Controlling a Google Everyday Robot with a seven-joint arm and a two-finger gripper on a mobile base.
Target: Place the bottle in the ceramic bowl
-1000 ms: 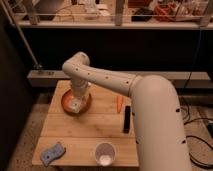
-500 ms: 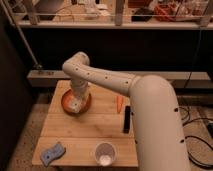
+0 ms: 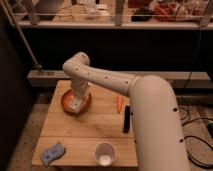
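The ceramic bowl [image 3: 66, 101] is a shallow orange-brown dish at the back left of the wooden table [image 3: 90, 127]. My gripper [image 3: 76, 103] reaches down from the white arm [image 3: 105, 77] and hangs right over the middle of the bowl, above its rim. A pale shape at the gripper's tip may be the bottle, but I cannot tell it apart from the gripper itself. No bottle shows anywhere else on the table.
A round white cup [image 3: 104, 154] stands at the front edge. A black rectangular bar [image 3: 126, 119] lies at the right, with a small orange stick [image 3: 119, 103] behind it. A blue-grey object [image 3: 52, 154] lies at the front left. A dark shelf unit stands behind the table.
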